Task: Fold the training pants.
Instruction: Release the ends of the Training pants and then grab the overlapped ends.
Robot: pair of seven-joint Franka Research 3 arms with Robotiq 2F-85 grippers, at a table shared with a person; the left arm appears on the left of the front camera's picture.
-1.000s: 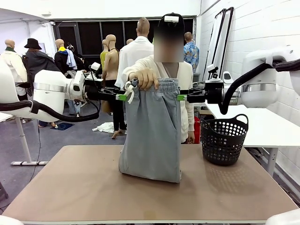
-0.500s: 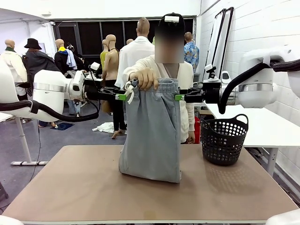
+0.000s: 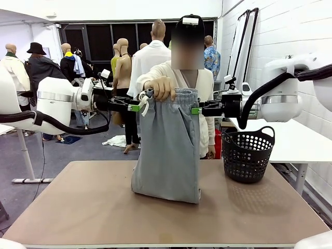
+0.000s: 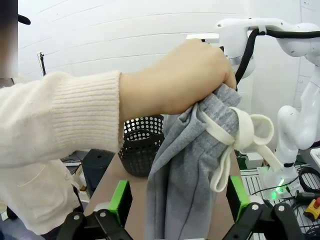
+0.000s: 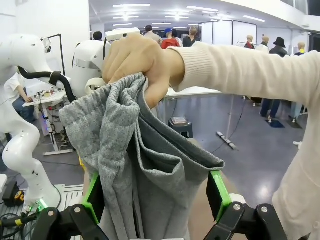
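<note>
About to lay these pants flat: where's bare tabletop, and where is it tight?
Bare tabletop runs wide left of the training pants and along the near edge. A narrower strip lies between the pants and the black basket. It is crowded at the waistband: the person's hand, left gripper, right gripper.

Training pants (image 3: 168, 150) light grey (white drawstring (image 4: 235, 145)); basket (image 3: 247, 155) black, perforated; table (image 3: 78, 207) tan.

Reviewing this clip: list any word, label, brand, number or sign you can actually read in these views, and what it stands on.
No legible text in any view.
training pants: plain grey, no print or tag visible.
black basket: no label.
left gripper and right gripper: no readable markings.
White patch on the person's cap: too small and blurred to read.
</note>
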